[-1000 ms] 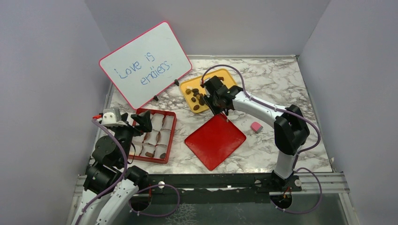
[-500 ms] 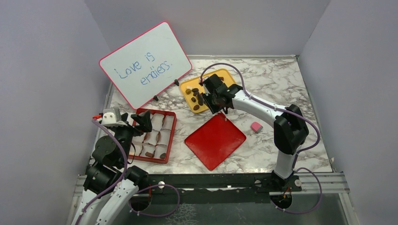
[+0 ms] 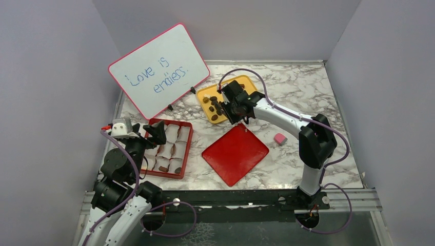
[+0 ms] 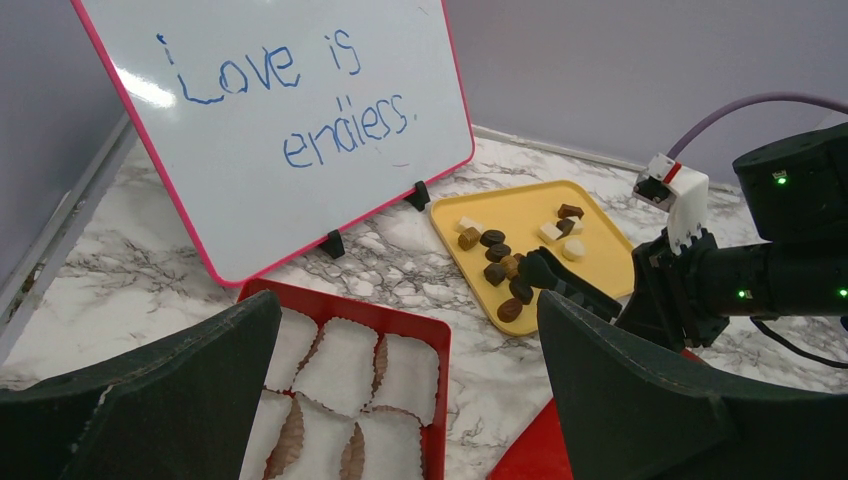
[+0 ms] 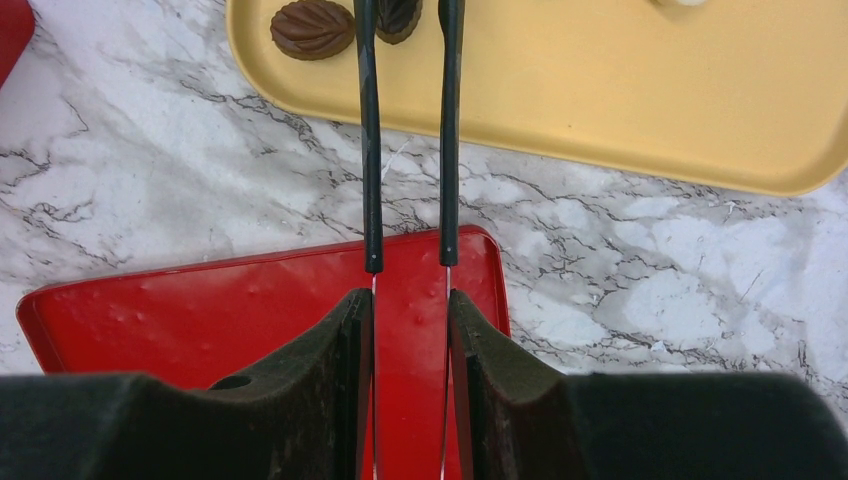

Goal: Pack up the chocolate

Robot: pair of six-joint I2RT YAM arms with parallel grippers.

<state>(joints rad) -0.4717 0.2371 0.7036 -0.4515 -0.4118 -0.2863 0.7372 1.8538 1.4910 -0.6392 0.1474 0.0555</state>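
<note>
Chocolate (image 3: 214, 107): small dark brown pieces plus a few cream ones, loose on the shallow yellow plastic tray (image 4: 600, 240), far centre of the white marble table (image 3: 308, 92). None is lifted clear as far as the views show.

A pair of thin black tweezers (image 5: 368, 150) reaches over the tray's near rim. Its tips straddle a dark leaf-shaped piece at the top edge of the right wrist view; cannot tell if they pinch it, since the tips are cut off. The right gripper (image 5: 410, 320) has its pads part-closed, pressing on the tweezer arms, probably because the pieces are too small for the bare pads.

Just near of the tray lies a flat red square lid (image 3: 235, 154), set aside, likely so the box stays open. A small pink cube (image 3: 279, 138) sits right of it, not involved.

Near left is the red rectangular box (image 3: 188, 148) lined with white pleated paper cups (image 4: 340, 365); a couple of near cups appear to hold brown pieces. The left gripper (image 4: 405, 380) hovers over the box, fingers spread wide, holding nothing, probably waiting.

A pink-framed whiteboard (image 3: 159, 69) with blue writing leans at far left.
</note>
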